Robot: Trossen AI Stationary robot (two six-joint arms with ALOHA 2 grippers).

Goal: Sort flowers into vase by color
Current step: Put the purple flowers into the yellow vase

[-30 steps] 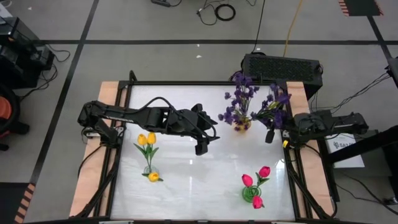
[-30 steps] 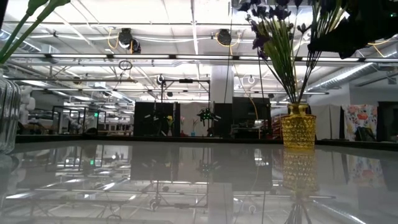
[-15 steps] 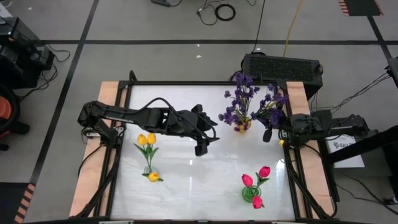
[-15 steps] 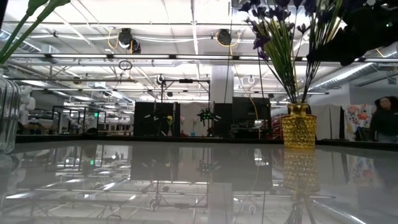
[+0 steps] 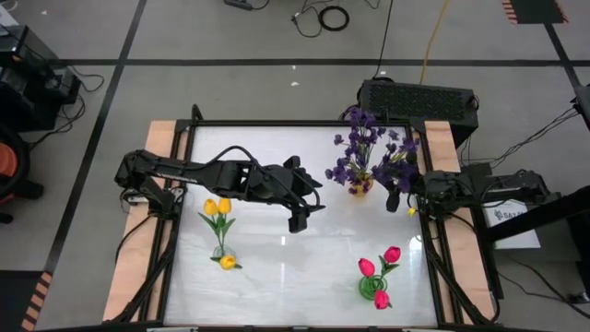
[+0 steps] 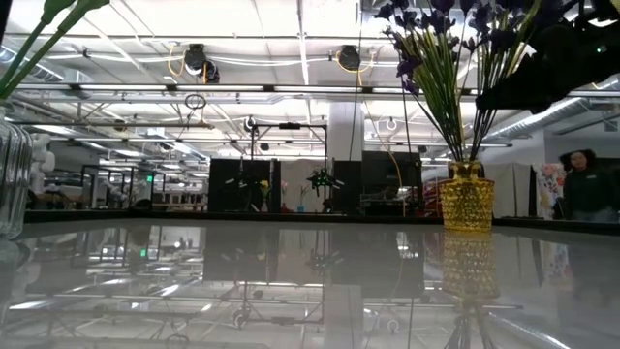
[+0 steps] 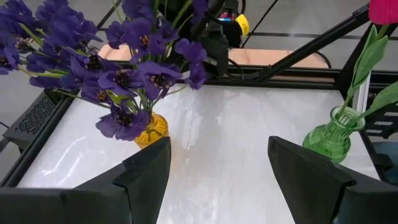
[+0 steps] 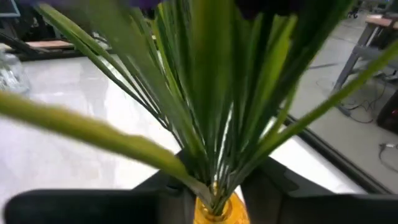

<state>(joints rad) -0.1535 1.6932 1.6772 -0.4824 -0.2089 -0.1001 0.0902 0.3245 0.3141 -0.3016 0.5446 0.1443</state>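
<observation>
**Purple sprigs in the yellow vase, right claw just beside them**

We see the yellow vase [image 5: 358, 186] standing toward 1 o'clock on the white tabletop [image 5: 277, 267], upright, with the purple sprigs [image 5: 361, 148] fanning out of its neck. In the low view the same vase [image 6: 467, 198] sits at the far right with green stems rising from it.

The right claw [image 5: 395, 199] sits at 3 o'clock of that vase, close against the outer purple blossoms [image 5: 402, 159]. In the right wrist view the green stems [image 8: 211, 112] fill the frame and converge into the vase neck [image 8: 214, 210], right between that claw's dark fingers [image 8: 93, 206]. Those fingers are narrowly open. We cannot tell whether they are pinching a stem; the stems hide their tips.

The left claw [image 5: 297, 219] hangs over the tabletop's middle, at 8 o'clock of the yellow vase and apart from it. Its fingers [image 7: 146, 174] stand wide with nothing between them; past them we see the purple sprigs [image 7: 118, 68] and a green vase [image 7: 333, 134].

Yellow tulips [image 5: 218, 207] stand in a clear vase [image 5: 223, 258] at 8 o'clock on the tabletop. Pink-red tulips [image 5: 380, 262] stand in the green vase [image 5: 371, 288] at 5 o'clock. No loose flowers lie on the tabletop.

A person [image 6: 585, 184] shows in the room behind, at the low view's right edge.
</observation>
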